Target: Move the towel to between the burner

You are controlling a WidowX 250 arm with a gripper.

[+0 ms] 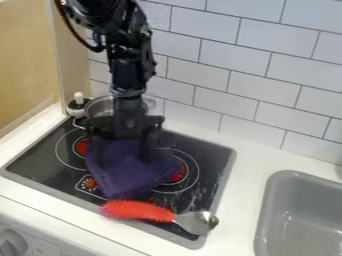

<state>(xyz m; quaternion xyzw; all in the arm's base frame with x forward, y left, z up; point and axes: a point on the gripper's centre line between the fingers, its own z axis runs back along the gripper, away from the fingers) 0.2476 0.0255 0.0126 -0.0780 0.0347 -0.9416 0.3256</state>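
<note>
My gripper (122, 156) hangs over the back part of the stove, its two fingers spread wide apart and pointing down at the towel. The purple towel (123, 172) lies bunched on the black stovetop, its back edge under the gripper. It lies between the left burner (81, 146) and the right burner (178, 171), covering part of the right one. Whether the fingertips touch the cloth, I cannot tell.
A spoon with a red handle (138, 211) lies across the stove's front edge. Behind the gripper stands a metal pot (100, 106), with a white-topped bottle (79, 103) to its left. A grey sink (297, 215) is at the right, and a tiled wall rises behind.
</note>
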